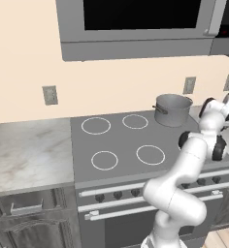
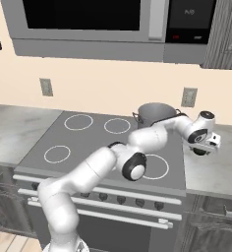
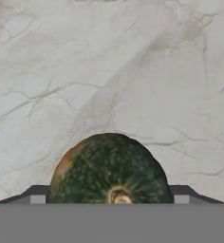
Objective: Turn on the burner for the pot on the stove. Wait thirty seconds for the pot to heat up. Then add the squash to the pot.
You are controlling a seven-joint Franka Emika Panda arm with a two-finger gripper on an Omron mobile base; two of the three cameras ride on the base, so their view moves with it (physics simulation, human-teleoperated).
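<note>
Squash: the squash (image 3: 110,170) lies on the pale marbled desk (image 3: 133,71) to the right of the stove (image 1: 121,145), low in the hand view and directly under the hand, its stem scar turned toward the camera.
Gripper: the gripper (image 2: 206,145) hangs over that desk, well right of the burner rings. In the hand view its two dark tips stand one on each flank of the squash, close to the skin; whether they touch it yet I cannot tell, since the bottom of that view is cut off. Jaws part-way apart, nothing visibly lifted.
Handling: probably a hard, stiff rind, firm enough to squeeze without bruising; rounded and smooth, so it could roll or slip out if pinched off-centre. Likely heavy for its size.
Where to hold: across the widest part of the body, tips on opposite flanks, as they are lined up now.
Pot: the pot (image 1: 172,109) stands on the back right burner of the stove, upright, handle pointing left in the left base view. Its inside is not visible from these angles, so contents unknown.
Distance: squash and pot are apart, the pot behind and left of the gripper.
</note>
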